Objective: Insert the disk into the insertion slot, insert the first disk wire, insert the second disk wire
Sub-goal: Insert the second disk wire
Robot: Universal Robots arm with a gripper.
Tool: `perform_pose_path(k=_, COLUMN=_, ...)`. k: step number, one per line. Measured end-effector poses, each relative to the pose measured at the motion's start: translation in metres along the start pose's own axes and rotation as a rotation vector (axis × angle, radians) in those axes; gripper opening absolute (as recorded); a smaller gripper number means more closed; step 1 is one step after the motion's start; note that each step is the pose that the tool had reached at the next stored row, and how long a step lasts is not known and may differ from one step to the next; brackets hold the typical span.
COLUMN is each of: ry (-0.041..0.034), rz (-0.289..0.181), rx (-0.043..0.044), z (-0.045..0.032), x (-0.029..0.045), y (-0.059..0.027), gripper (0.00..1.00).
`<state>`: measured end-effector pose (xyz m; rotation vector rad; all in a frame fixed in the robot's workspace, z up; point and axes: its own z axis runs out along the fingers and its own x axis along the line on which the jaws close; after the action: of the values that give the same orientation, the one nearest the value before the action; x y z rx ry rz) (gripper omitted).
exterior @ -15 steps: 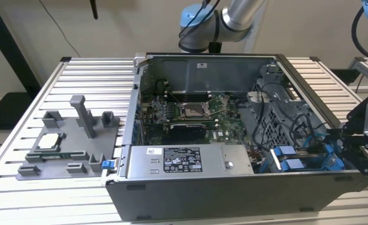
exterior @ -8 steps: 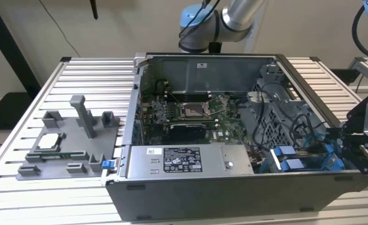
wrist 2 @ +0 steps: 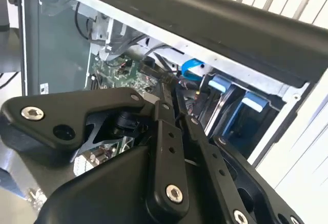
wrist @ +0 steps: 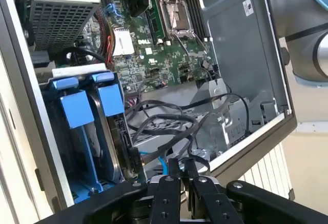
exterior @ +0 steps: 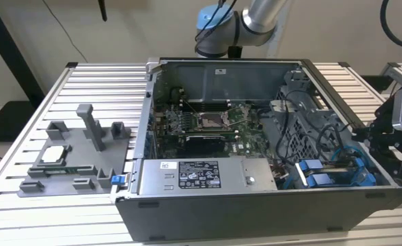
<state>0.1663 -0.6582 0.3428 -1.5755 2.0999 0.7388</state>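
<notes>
Disk (wrist: 114, 126): seated upright in the insertion slot (exterior: 334, 174), blue carrier tabs outward. Gripper (wrist: 183, 168): fingers nearly together beside the drive's cables (wrist: 164, 131); whether they pinch a wire, cannot tell.

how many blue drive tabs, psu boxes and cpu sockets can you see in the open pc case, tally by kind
blue tabs: 2
psu box: 1
cpu socket: 1
total: 4
</notes>
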Motion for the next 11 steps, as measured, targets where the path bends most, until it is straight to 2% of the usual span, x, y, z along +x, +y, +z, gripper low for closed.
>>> perform_pose_path(k=8, ry=0.0003, rz=0.000, rx=0.0009, z=-0.0064, x=-0.0046, y=0.0213, gripper=0.00)
perform_pose_path(k=10, ry=0.0054, rz=0.000, rx=0.0023, z=-0.0072, x=-0.0036, y=0.0277, gripper=0.00)
perform_pose_path(k=11, ry=0.0117, rz=0.000, rx=0.0041, z=-0.0073, x=-0.0028, y=0.0308, gripper=0.00)
